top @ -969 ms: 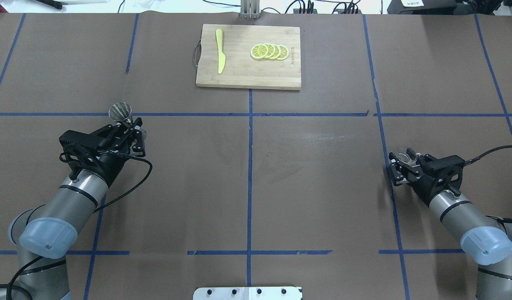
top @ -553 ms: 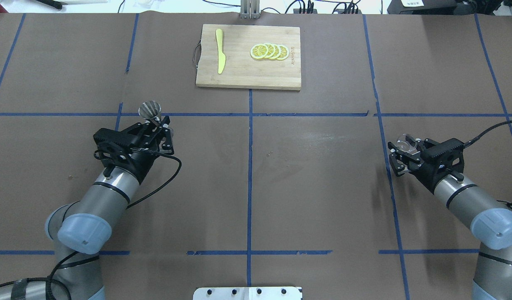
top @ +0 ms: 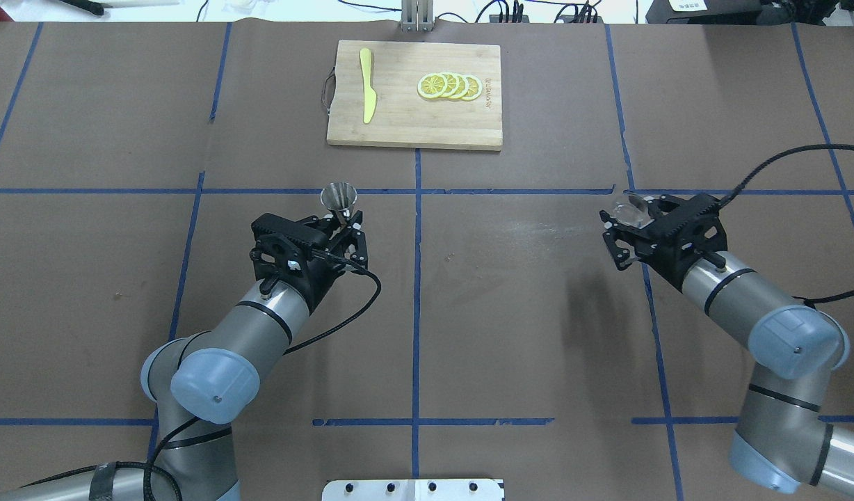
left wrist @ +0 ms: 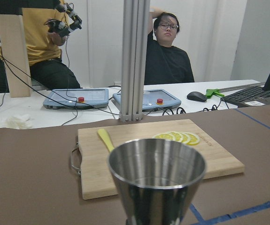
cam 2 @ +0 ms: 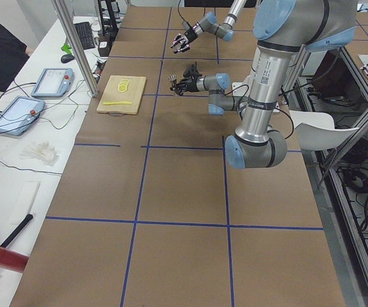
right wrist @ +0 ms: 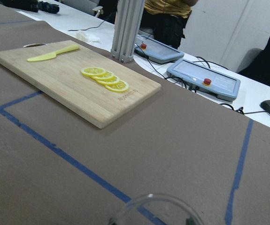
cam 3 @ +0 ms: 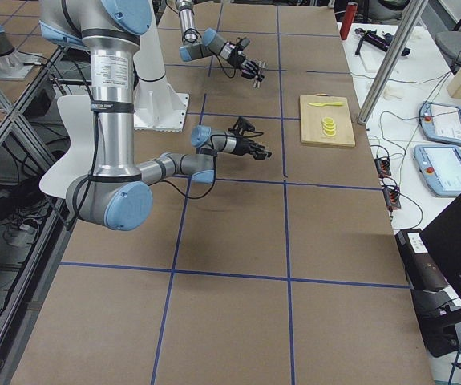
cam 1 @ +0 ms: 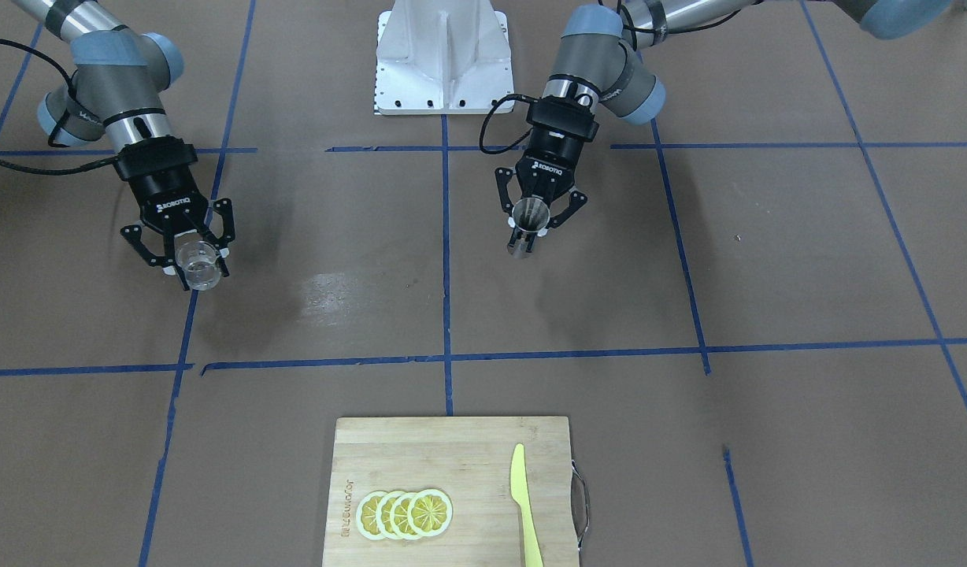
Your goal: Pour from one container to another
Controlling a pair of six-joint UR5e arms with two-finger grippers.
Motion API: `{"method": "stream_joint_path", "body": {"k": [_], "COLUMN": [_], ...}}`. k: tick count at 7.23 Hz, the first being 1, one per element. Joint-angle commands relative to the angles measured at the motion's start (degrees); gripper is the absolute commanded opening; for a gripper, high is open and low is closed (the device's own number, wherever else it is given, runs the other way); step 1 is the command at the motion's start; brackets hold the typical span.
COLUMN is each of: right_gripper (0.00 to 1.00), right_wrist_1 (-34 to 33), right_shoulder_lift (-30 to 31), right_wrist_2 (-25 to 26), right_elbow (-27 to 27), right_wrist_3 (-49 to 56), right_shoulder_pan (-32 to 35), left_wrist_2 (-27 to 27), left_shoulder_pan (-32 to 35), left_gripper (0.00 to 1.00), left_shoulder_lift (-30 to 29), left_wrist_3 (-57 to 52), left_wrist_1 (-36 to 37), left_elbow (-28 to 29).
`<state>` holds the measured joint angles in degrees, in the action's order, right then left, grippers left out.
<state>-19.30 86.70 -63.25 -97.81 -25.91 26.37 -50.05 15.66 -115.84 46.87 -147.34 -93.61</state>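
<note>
Leftward, the left gripper [top: 345, 221] is clamped on a conical steel cup [top: 339, 196], held upright beside the middle blue line. Far right, the right gripper [top: 627, 214] pinches a clear glass [top: 627, 206] between its fingers. Brown paper crossed by blue tape covers the table [top: 538, 313]. At its far edge lies a cutting board [top: 399, 129] bearing a yellow knife [top: 366, 94] and lemon slices [top: 449, 86]. Beyond, a person in black [left wrist: 170, 58] sits behind teach pendants [left wrist: 76, 98]. Whether either vessel holds liquid cannot be told.

One steel cup [top: 339, 197], one clear glass [cam 1: 198, 268], one cutting board [top: 399, 125], one yellow knife [top: 366, 87], four lemon slices [top: 449, 85].
</note>
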Motion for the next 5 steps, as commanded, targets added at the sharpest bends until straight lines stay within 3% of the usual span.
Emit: {"method": "stream_joint_path", "body": {"k": [1, 3, 5], "right_gripper": [0.00, 0.00, 0.00], "right_wrist_1": [-4.22, -17.89, -25.92], "right_shoulder_lift": [-5.83, -6.27, -10.39], "right_wrist_2": [-0.30, -0.65, -0.91], "right_elbow": [-2.19, -9.64, -11.96], "right_wrist_3": [8.15, 8.33, 8.24], "right_shoulder_pan": [0.18, -0.09, -0.61], "left_wrist_2": [-1.63, -3.46, -5.68], "left_shoulder_pan": [-0.37, -0.72, -0.81], "left_gripper": [0.00, 0.00, 0.00], "left_shoulder_lift": [-3.94, -4.56, -7.80], "left_wrist_3": [0.06, -0.03, -0.03], "left_wrist_1": [0.38, 0.30, 0.38], "left_elbow": [2.89, 3.61, 6.22]}}
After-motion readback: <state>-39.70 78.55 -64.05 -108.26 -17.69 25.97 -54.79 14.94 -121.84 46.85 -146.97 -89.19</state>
